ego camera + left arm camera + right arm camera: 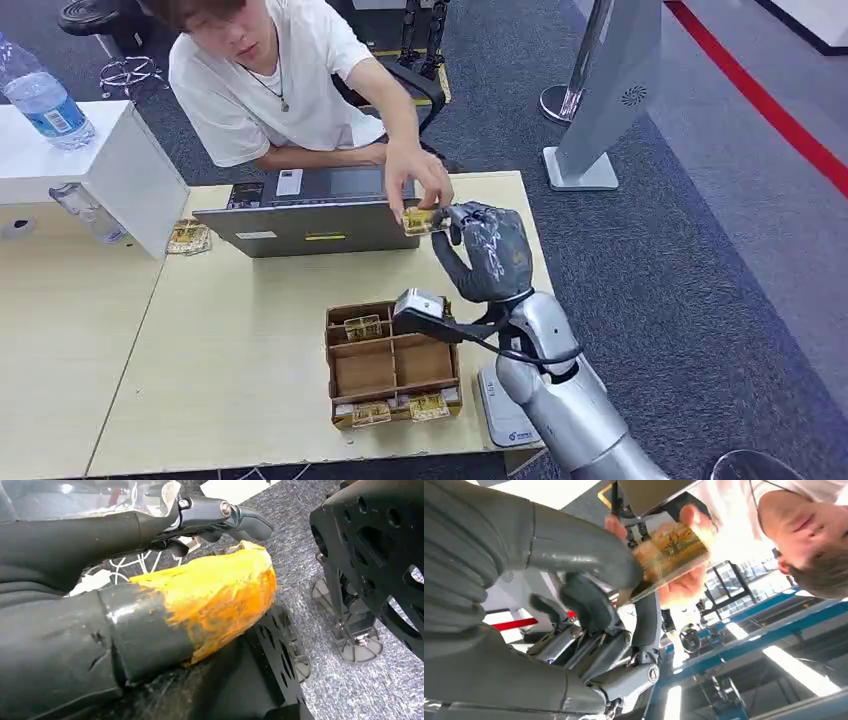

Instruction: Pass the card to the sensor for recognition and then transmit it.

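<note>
A: Where is the card (pixel 422 220)?

B: Above the worktop (pixel 250 340), pinched by the right robot hand (pixel 487 250); a person's hand (pixel 418 180) grips its far end. Left robot hand's state: open; whether it is moving, cannot tell.

A: Advice?

B: Hold steady, releasing only once the person grips firmly.

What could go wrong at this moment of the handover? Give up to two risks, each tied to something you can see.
1. Both the right hand and the person's hand are on the card. If the right hand lets go before the person's grip is firm, the card may drop onto the laptop below.
2. If the right hand holds on while the person pulls, the card could bend or slip.
</note>
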`<state>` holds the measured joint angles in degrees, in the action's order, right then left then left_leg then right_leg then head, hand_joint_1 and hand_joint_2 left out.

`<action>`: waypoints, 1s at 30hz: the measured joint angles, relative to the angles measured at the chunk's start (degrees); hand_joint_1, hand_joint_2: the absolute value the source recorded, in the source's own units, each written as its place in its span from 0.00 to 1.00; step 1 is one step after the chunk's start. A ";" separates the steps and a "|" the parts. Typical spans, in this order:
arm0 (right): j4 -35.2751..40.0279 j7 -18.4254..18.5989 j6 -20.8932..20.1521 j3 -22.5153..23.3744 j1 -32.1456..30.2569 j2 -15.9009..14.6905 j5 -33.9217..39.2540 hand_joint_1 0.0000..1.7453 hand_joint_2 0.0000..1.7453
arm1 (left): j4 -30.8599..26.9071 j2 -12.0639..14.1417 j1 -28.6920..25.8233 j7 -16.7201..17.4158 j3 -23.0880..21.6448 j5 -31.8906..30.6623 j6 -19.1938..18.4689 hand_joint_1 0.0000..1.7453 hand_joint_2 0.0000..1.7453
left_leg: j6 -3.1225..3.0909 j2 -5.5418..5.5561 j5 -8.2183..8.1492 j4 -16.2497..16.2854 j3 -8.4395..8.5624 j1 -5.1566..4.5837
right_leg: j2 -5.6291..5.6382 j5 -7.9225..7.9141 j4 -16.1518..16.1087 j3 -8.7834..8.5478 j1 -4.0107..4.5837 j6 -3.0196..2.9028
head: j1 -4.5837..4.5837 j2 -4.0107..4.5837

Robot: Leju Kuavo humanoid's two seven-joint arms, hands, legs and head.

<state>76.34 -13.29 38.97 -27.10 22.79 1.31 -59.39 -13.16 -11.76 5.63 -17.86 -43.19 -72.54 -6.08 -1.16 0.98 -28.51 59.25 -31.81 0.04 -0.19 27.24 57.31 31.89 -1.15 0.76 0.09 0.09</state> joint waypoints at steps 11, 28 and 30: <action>-2.95 0.33 0.52 1.20 0.16 0.87 1.49 0.00 1.00 | 0.00 -0.11 0.14 -0.04 0.00 -0.74 0.09 0.00 0.00 | 0.00 0.00 0.00 0.00 0.00 0.00 | 0.00 0.00 0.00 0.01 0.00 0.00 | 0.00 0.00; -2.90 -5.82 -0.02 9.51 -5.58 0.17 13.05 0.00 1.00 | 0.00 -0.15 0.28 -0.26 0.00 -1.97 0.96 0.00 0.00 | 0.00 0.00 -0.01 0.00 -0.01 -0.01 | 0.00 0.00 -0.01 0.03 0.00 0.00 | 0.00 0.00; -2.90 -6.73 -0.26 11.30 -6.42 -0.02 14.32 0.00 1.00 | 0.00 -0.17 0.32 -0.31 0.00 -2.23 0.98 0.00 0.00 | 0.00 0.00 -0.01 0.00 0.00 -0.01 | 0.01 0.00 -0.02 0.04 0.00 0.00 | 0.00 0.00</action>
<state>73.44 -20.02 38.71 -15.80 16.37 1.29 -45.07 -13.16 -11.93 5.94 -18.16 -43.19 -74.77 -5.09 -1.16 0.98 -28.51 59.26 -31.82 0.03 -0.19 27.25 57.29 31.93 -1.15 0.76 0.09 0.09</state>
